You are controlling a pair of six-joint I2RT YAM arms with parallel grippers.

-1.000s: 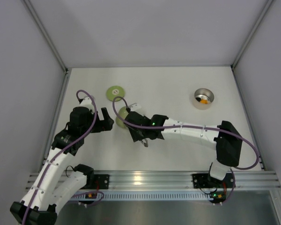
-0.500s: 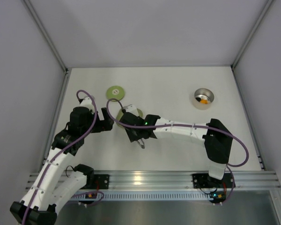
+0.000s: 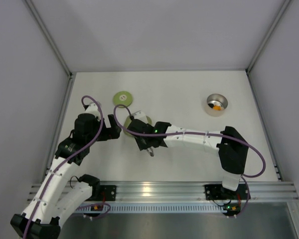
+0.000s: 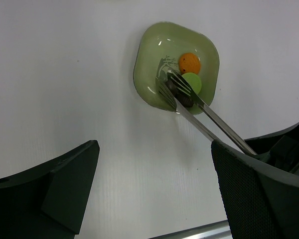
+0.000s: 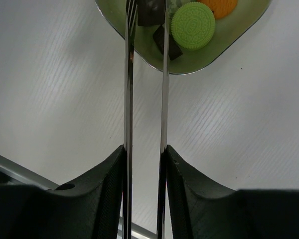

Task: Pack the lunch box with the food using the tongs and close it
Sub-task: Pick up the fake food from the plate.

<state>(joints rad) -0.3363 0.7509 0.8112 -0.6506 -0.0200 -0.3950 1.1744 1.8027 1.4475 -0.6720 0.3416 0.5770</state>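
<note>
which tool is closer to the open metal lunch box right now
Right. The right tool, shut on the tongs by the green plate, is well left of the lunch box; the left tool, open, sits even further left, beyond the plate.

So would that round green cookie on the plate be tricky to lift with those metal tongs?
Probably a little. The green cookie looks flat and round, so it could slide or pivot between the thin smooth tongs. Its ridged face may help grip. It seems small and light.
</note>
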